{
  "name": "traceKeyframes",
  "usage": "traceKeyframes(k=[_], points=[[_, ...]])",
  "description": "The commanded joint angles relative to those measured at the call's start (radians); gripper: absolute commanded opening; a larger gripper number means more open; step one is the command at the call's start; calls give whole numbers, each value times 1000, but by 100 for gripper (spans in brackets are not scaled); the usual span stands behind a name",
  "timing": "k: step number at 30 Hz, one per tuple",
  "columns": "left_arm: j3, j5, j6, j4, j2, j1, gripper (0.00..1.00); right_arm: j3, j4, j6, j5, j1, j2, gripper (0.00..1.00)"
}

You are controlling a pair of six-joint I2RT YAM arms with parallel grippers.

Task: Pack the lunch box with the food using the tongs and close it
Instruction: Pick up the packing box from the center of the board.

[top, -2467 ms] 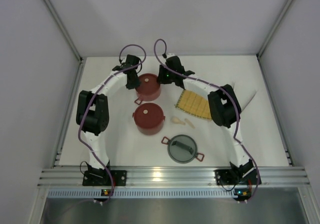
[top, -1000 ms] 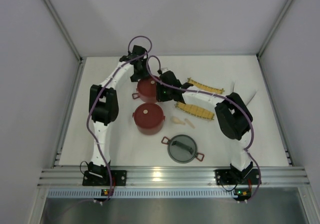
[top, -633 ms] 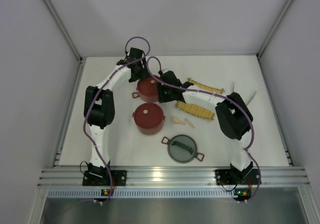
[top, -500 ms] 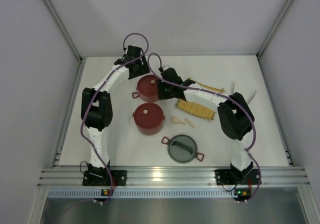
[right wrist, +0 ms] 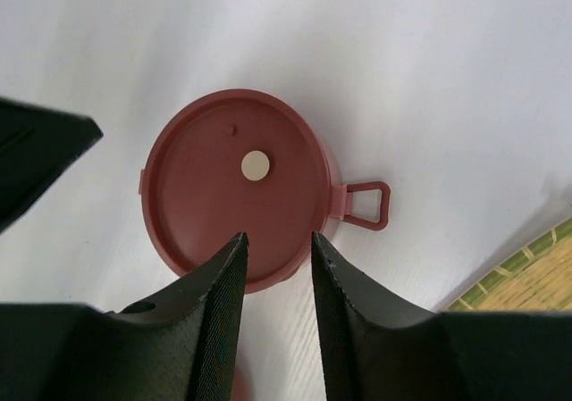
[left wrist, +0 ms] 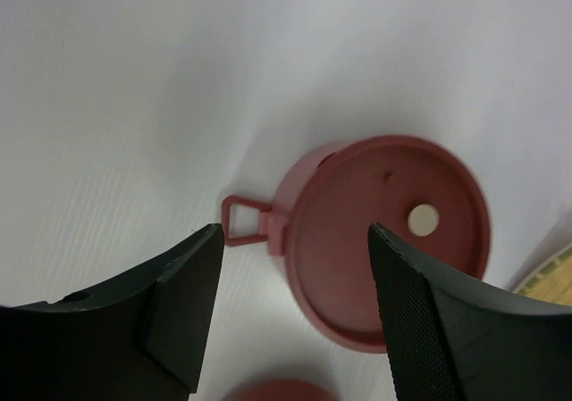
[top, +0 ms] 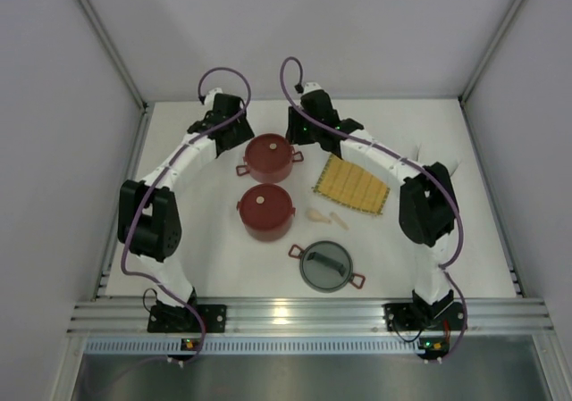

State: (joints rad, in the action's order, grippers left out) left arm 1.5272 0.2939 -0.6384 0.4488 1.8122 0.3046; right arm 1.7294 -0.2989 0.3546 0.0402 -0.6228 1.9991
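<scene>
Right, from the top camera first: both arms curl inward like a pair of brackets around the far tier (top: 270,157) of the lunch box, elbows flared wide, wrists bent down toward it. The left gripper (top: 238,138) hovers just off that tier's left handle, the right gripper (top: 298,137) just off its right handle, neither touching. Nearer the bases than the far tier sits the near tier (top: 265,211), also capped with a flat red lid, and beyond that again the grey domed lid (top: 327,267) on the counter (top: 223,249). To the far tier's right lie the yellow mat (top: 352,187) and the cream spoon pieces (top: 326,215). No food shows anywhere, and I cannot pick out the tongs for certain. Over to the left wrist camera: fingers spread wide with nothing between them, and the far tier sits below and off to the right, its triangular handle pointing left. Now the right wrist camera: fingers only narrowly parted, empty, hanging above the near rim of the lid, with its pale centre button in plain sight. My read is that packing has not begun; this looks like the opening stage, with every tier lidded. The next move likely calls for steadying the far tier by a handle while the flat lid is lifted clear.
</scene>
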Motion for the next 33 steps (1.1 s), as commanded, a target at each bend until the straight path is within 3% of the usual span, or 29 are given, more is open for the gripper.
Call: traceKeyframes(k=[1, 10, 24, 33], points=[[-103, 50, -52, -28, -53, 11, 70, 58, 58, -16, -34, 8, 47, 34], [-185, 44, -67, -50, -28, 28, 66, 136, 66, -29, -112, 11, 138, 31], [-134, 37, -56, 4, 59, 31, 66, 173, 20, -39, -118, 12, 204, 31], [-102, 39, -44, 28, 82, 31, 65, 111, -8, -2, -94, 20, 251, 29]])
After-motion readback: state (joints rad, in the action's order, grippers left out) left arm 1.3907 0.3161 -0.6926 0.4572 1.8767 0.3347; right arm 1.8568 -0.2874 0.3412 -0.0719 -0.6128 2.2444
